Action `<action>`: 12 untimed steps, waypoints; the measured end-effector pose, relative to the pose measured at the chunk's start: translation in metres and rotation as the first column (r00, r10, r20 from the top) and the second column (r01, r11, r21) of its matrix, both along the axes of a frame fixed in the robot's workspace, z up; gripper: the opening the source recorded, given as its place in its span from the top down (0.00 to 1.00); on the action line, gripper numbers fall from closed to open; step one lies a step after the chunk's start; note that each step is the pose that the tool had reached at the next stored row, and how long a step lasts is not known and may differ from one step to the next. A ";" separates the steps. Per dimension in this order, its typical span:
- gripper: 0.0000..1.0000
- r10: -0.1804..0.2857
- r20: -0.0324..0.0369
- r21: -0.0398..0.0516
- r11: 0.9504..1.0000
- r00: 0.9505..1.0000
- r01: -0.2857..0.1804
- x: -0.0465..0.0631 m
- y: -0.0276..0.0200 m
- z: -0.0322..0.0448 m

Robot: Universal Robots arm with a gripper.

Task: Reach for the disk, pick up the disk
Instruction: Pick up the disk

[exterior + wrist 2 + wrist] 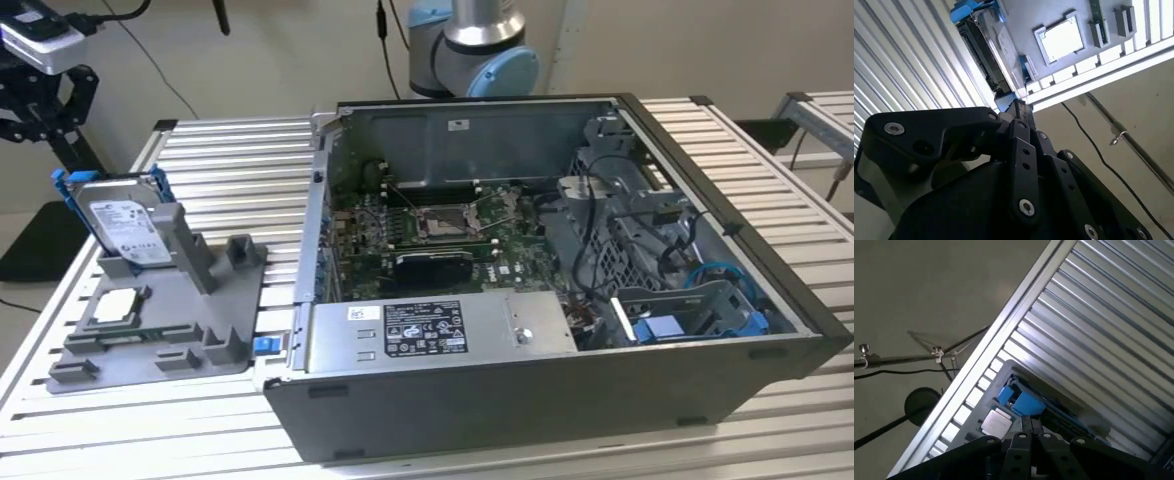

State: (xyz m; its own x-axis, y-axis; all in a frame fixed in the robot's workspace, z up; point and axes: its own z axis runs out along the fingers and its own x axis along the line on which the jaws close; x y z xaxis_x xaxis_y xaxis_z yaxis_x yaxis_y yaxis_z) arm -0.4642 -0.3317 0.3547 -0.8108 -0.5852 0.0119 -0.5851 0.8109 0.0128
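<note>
Exterior view: the flat silver hard disk [127, 225] with a white label stands upright on one short end, framed by its blue plastic bracket [60, 186]. It is slotted into a grey moulded holder plate [187, 335] near the edge of the ribbed metal tabletop [240, 160]. A small square silver processor chip [118, 305] lies flat on the same plate. A big open computer case [534, 410] sits beside the plate. This view gives the disk's pose plainly, label face outward.

Second wrist view: the black jointed fingers [1020, 114] taper to a single tip and look drawn together, with nothing between them. The disk [1001, 45] lies straight ahead of that tip, seen edge-on. Its top edge runs away from the fingers and its near end is close in front of them. I cannot tell the gap along the line of sight. The chip [1061, 39] lies off to one side of the approach line. Bare floor lies behind, so the fingers seem to come in from beyond the tabletop edge.

First wrist view: the fingers [1035, 434] again look closed. The blue bracket's end [1024, 402] lies just ahead of them. The disk body [1061, 417] slants away from there and the chip [996, 422] sits beside it. Here the thin top edge shows, not the face.
</note>
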 end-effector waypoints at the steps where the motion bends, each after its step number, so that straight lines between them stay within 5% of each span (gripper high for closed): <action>1: 1.00 0.018 0.000 -0.002 1.000 1.000 -0.018 0.000 0.0000 0.0000; 6: 1.00 0.107 -0.001 -0.010 0.994 0.994 -0.107 0.000 0.0000 0.0000; 12: 1.00 0.212 -0.002 -0.021 0.977 0.977 -0.212 0.000 0.0000 0.0000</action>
